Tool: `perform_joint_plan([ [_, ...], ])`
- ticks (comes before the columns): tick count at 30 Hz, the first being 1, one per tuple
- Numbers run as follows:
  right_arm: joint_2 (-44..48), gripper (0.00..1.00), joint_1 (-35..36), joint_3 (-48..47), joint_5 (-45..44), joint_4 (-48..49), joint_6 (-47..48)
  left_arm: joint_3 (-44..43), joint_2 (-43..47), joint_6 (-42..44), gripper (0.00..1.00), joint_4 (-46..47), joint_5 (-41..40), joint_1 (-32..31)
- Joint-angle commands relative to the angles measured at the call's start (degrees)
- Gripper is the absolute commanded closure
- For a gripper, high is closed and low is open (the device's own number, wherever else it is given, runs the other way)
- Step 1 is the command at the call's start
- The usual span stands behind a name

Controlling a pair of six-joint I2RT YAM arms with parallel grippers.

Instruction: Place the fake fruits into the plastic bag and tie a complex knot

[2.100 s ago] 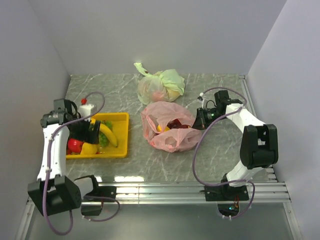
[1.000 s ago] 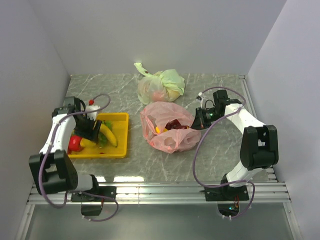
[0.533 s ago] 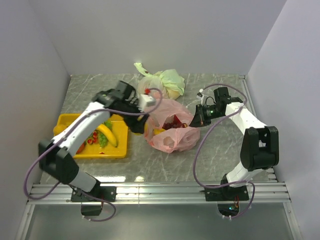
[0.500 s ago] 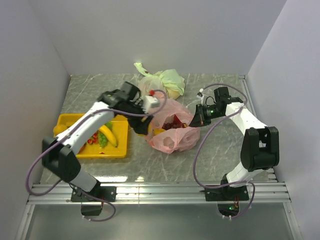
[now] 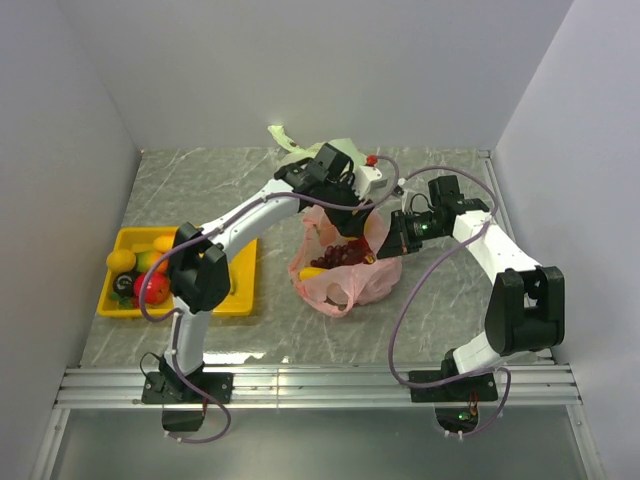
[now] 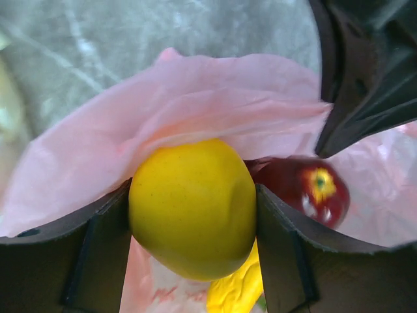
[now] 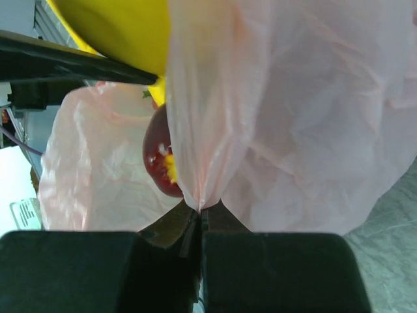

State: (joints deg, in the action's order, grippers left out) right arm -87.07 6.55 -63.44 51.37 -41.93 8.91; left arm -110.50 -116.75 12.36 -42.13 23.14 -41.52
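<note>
The pink plastic bag (image 5: 345,270) lies mid-table with its mouth held up. Dark grapes (image 5: 345,253) and a yellow fruit (image 5: 312,272) show inside it. My left gripper (image 5: 345,203) hangs over the bag's mouth, shut on a round yellow fruit (image 6: 189,195). In the left wrist view (image 6: 192,218) the pink bag (image 6: 215,104) and a red fruit (image 6: 303,186) lie just beyond. My right gripper (image 5: 400,235) is shut on the bag's right rim (image 7: 260,117), pinching the film at its tips (image 7: 201,210). The red fruit (image 7: 159,156) shows through the opening.
The yellow tray (image 5: 245,300) stands at the left with an orange-yellow fruit (image 5: 121,260) and a red fruit (image 5: 152,288) in it. The pale green-and-white knotted bag (image 5: 290,140) lies at the back, mostly behind my left arm. Grey walls close in the table.
My left arm has swung from the yellow tray to above the pink bag's mouth, carrying the yellow fruit. My right gripper has kept its hold on the bag's rim and lifted it slightly.
</note>
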Motion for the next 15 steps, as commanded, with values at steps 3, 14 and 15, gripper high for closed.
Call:
perform_joint_plan([
  [3, 1.6, 1.0, -0.6, -0.1, 0.9, 2.2, -1.0, 4.5, -0.1, -0.5, 0.92, 4.9, 7.7, -2.7],
  [14, -1.0, 1.0, -2.9, 2.5, 1.1, 2.6, -0.8, 8.5, 9.5, -2.7, 0.14, 1.0, 7.1, -4.1],
  [15, -1.1, 1.0, -2.8, 2.9, 0.7, 2.1, -0.3, 7.6, 11.6, -3.4, 0.07, 0.0, 7.1, -2.8],
])
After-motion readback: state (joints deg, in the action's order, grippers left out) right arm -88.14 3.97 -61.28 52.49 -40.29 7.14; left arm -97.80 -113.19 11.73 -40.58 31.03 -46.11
